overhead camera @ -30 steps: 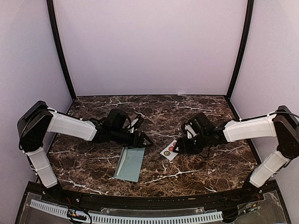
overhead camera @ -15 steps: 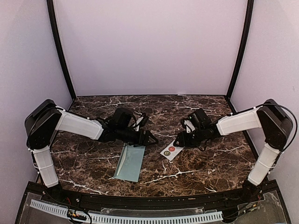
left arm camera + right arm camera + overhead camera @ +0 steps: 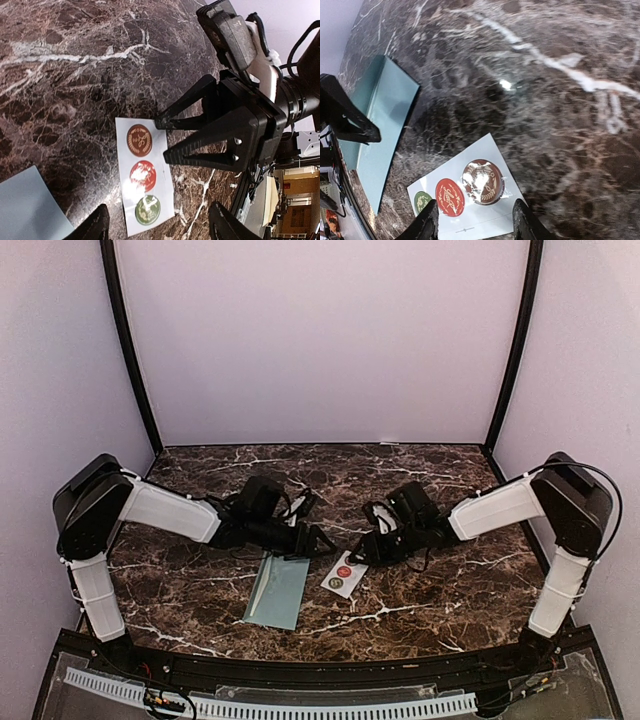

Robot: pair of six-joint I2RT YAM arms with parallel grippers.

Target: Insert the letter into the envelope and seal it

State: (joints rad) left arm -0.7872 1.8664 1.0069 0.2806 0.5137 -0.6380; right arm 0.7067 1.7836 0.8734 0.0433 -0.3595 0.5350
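The pale teal envelope (image 3: 277, 590) lies flat on the marble table, its near end toward the arms; no separate letter shows. It also shows in the right wrist view (image 3: 380, 130), and a corner shows in the left wrist view (image 3: 25, 210). A white sticker strip (image 3: 340, 575) with brown, red and green round seals lies just right of the envelope. My left gripper (image 3: 318, 540) is open and empty at the envelope's far end, with the strip (image 3: 145, 175) just beyond its fingers. My right gripper (image 3: 362, 552) is open, low over the strip's right end (image 3: 465, 200), straddling it.
The two grippers face each other closely over the strip; the right gripper (image 3: 165, 137) shows in the right part of the left wrist view. The dark marble table (image 3: 450, 590) is walled by purple panels at the back and sides. A black rail (image 3: 300, 675) runs along the near edge.
My right gripper has moved left toward the left gripper, and the sticker strip has slid left with it, closer to the envelope. The left gripper has barely shifted.
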